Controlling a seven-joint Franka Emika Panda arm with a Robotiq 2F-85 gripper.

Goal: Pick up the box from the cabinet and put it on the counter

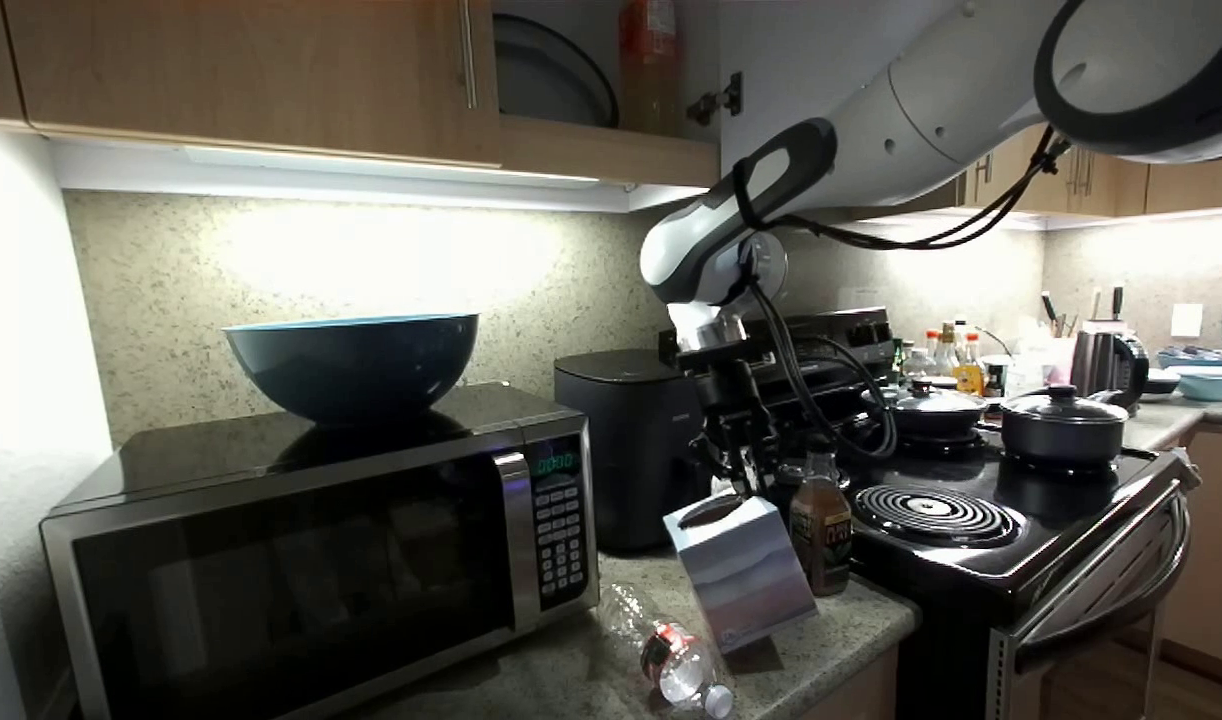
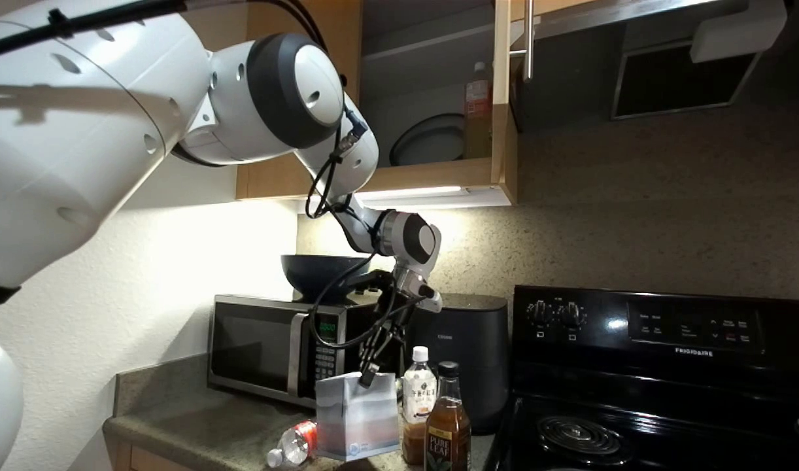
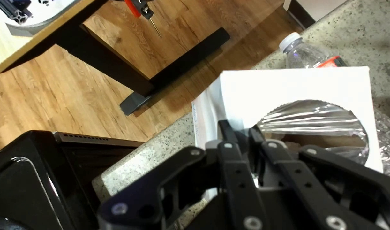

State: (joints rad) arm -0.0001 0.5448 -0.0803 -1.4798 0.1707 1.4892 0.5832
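1. The box (image 1: 741, 575) is out of the cabinet (image 1: 261, 80), tilted over the counter (image 1: 861, 622), beside a clear bottle (image 1: 668, 652); whether its base touches, I cannot tell.
2. The pincer (image 3: 240, 128) pinches the edge of its top.
3. Likely left: settle it flat and let go.
4. It looks pale, with grey bands and a film-lined oval opening (image 3: 311, 125).

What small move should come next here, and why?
Probably easing the box down while levelling it, until its base sits flat on the counter, before letting go. The gripper pinches it at the top, and it is plainly tilted, its base not flat. The clear bottle lying close beside it suggests going gently.
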